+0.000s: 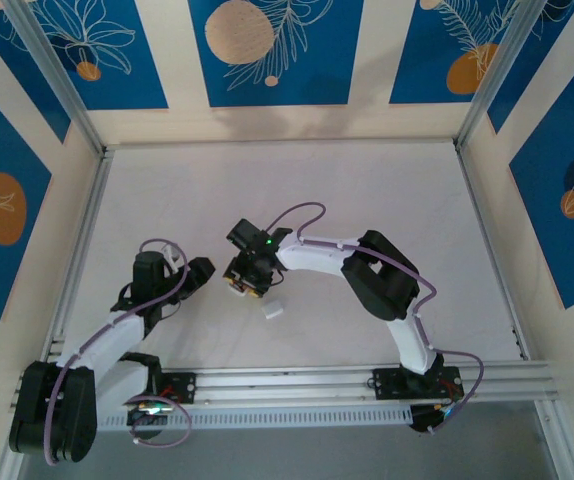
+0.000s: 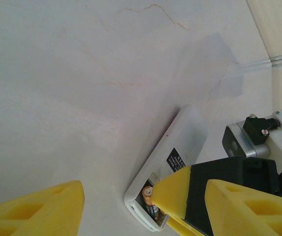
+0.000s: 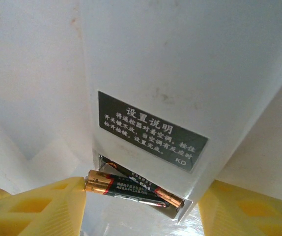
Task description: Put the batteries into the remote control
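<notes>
The white remote control [image 3: 180,64] lies back-up on the table, with a dark printed label [image 3: 151,129] above its open battery bay. Two batteries [image 3: 131,189] lie in the bay. The upper one is tilted, and its gold end pokes out against my right gripper's left fingertip [image 3: 77,189]. My right gripper [image 3: 141,211] is open and straddles the bay end of the remote. In the left wrist view the remote [image 2: 185,137] runs diagonally, with a battery [image 2: 149,199] showing beside the right gripper's yellow finger [image 2: 173,191]. My left gripper [image 2: 141,216] is open above the table, beside the remote.
A small loose white squarish piece [image 1: 274,310] lies on the white table [image 1: 317,200], just right of the two grippers [image 1: 245,283]. Both arms meet left of centre. Aluminium rails [image 1: 297,380] run along the near edge, and patterned walls close off three sides.
</notes>
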You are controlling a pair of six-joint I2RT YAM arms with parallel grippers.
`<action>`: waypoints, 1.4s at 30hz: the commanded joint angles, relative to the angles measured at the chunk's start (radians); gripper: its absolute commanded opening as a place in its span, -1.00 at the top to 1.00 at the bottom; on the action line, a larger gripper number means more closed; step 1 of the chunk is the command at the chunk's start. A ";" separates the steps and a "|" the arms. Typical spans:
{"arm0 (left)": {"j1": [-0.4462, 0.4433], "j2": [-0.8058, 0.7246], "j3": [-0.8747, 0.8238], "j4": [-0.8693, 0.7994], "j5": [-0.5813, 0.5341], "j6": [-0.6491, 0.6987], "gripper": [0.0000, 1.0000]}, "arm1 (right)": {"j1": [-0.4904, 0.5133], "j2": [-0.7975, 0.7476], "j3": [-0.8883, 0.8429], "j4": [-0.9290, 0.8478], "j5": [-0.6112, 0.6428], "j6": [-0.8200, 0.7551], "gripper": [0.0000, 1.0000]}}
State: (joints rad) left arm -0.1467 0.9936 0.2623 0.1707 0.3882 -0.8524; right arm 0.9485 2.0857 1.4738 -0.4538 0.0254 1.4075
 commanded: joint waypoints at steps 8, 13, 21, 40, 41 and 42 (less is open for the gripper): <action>0.014 -0.009 -0.011 -0.004 -0.003 0.033 -0.33 | -0.001 0.028 0.008 -0.051 -0.016 -0.016 -0.20; 0.014 -0.011 -0.011 -0.005 -0.001 0.033 -0.33 | 0.000 0.049 0.031 -0.088 -0.022 -0.038 -0.19; 0.015 -0.016 -0.012 -0.007 -0.002 0.033 -0.33 | 0.002 0.083 0.071 -0.146 -0.030 -0.070 -0.19; 0.021 -0.016 -0.017 -0.004 -0.005 0.031 -0.34 | 0.002 0.089 0.093 -0.208 -0.015 -0.116 -0.14; 0.021 -0.017 -0.018 -0.002 -0.003 0.030 -0.34 | 0.002 0.095 0.099 -0.217 -0.015 -0.120 -0.13; 0.021 -0.017 -0.017 -0.003 -0.004 0.031 -0.34 | 0.002 0.101 0.106 -0.225 -0.018 -0.123 -0.13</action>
State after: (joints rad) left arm -0.1417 0.9894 0.2531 0.1703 0.3882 -0.8349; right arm 0.9485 2.1582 1.6005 -0.6174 0.0105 1.3025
